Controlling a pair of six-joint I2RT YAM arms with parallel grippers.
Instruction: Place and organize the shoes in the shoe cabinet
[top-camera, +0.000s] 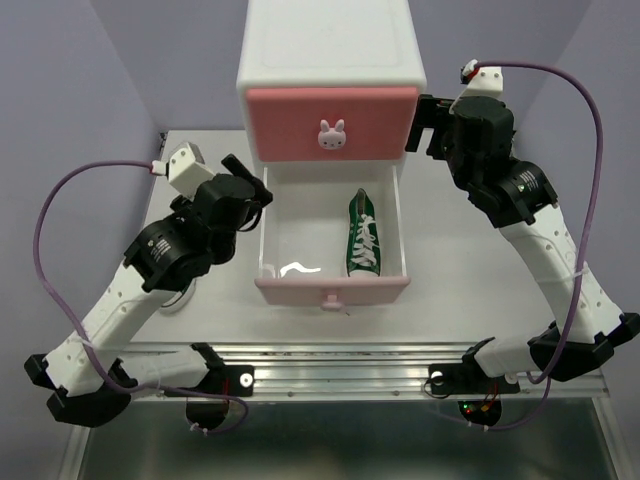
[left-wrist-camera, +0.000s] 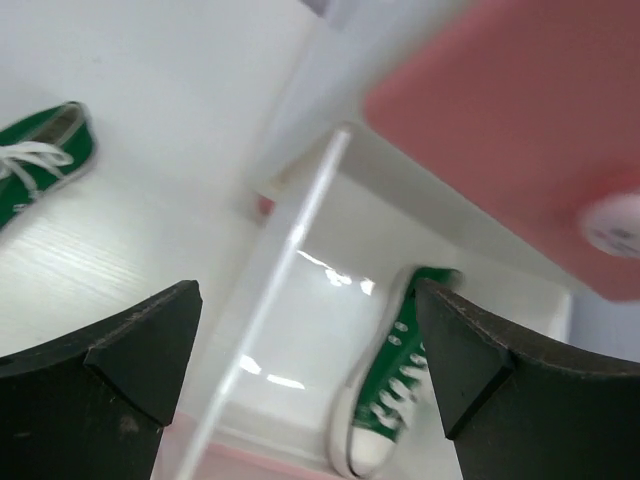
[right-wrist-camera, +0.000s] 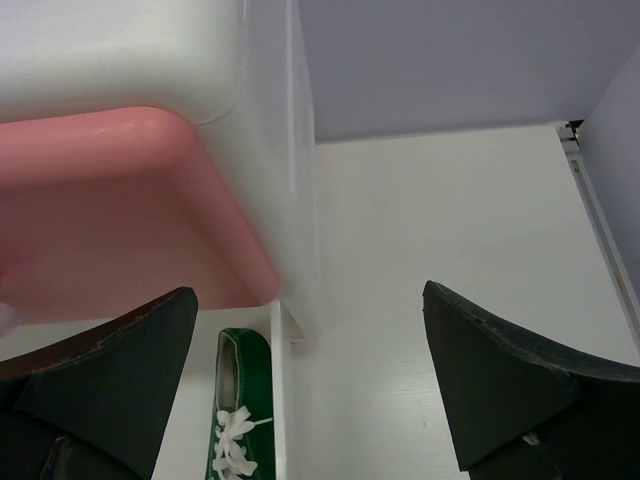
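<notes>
Cabinet: the white cabinet (top-camera: 330, 45) stands at the far middle of the tabletop (top-camera: 470, 270), between the two arms.
Upper drawer: its darker pink front (top-camera: 290, 125) is shut flush, with a white bunny knob (top-camera: 332, 134) at its middle.
Lower drawer: the lower drawer (top-camera: 300, 235) stands open toward the arms, its paler pink front nearest them.
Shoe in drawer: one green shoe (top-camera: 364, 238) with white laces lies flat along the right side of the lower drawer. The left part of the drawer floor is bare.
Second shoe: another green shoe (left-wrist-camera: 40, 165) lies on the tabletop outside the drawer's left wall. It shows best in the left wrist view.
Left hand: the left hand (left-wrist-camera: 303, 300) hangs over the drawer's left wall, fingers spread wide and gripping nothing.
Right hand: the right hand (right-wrist-camera: 310, 295) is just beside the cabinet's right side at upper drawer height, fingers spread wide and empty.
</notes>
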